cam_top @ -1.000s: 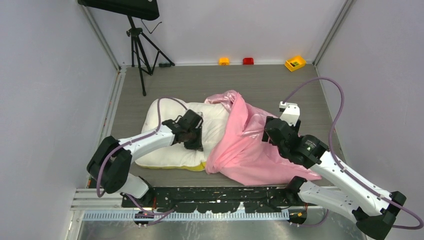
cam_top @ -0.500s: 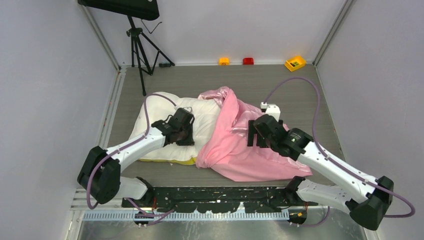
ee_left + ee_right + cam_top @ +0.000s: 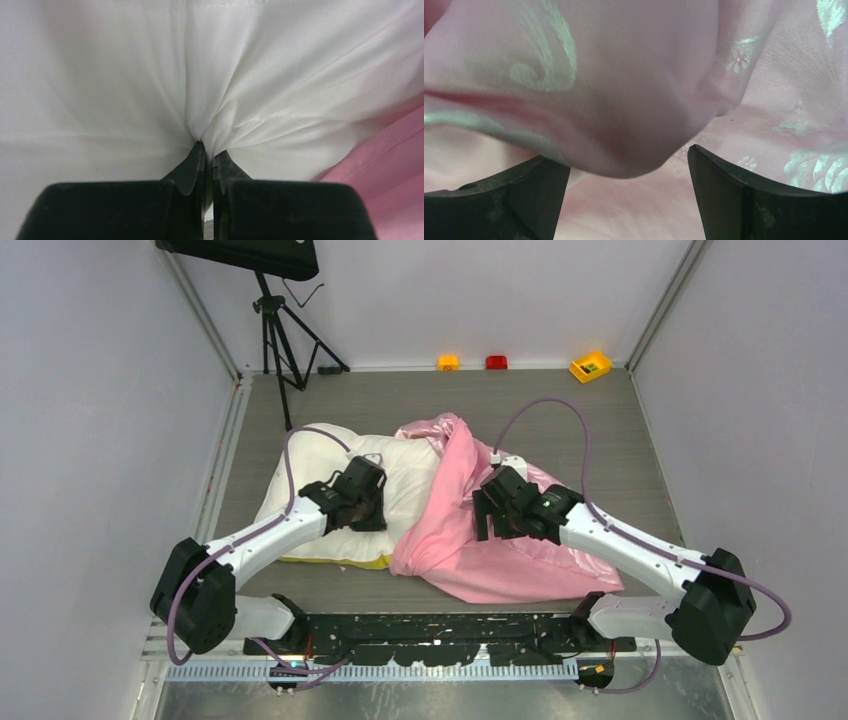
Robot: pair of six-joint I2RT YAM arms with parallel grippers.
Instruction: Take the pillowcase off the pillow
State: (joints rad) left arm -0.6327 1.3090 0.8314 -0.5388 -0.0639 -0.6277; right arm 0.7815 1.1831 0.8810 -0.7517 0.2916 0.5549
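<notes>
The white pillow (image 3: 305, 535) lies left of centre on the grey table, its right part still under the pink satin pillowcase (image 3: 470, 545), which is bunched and wrinkled to the right. My left gripper (image 3: 362, 508) rests on top of the pillow, shut on a pinched fold of its white cover (image 3: 209, 135); the closed gripper (image 3: 209, 150) shows at the bottom of the left wrist view. My right gripper (image 3: 492, 515) sits over the raised ridge of the pillowcase, jaws wide open. In the right wrist view a pink fold (image 3: 624, 115) hangs just above the open gripper (image 3: 629, 162), not pinched.
A black tripod (image 3: 275, 335) stands at the back left. Small yellow (image 3: 447, 362), red (image 3: 496, 362) and yellow-box (image 3: 590, 366) items line the back wall. Grey walls close in left and right. A yellow edge of the pillow (image 3: 370, 565) shows at the front.
My right gripper has opened wider and swung left onto the pillowcase ridge. My left gripper dragged the pillow leftward early on, then held almost still.
</notes>
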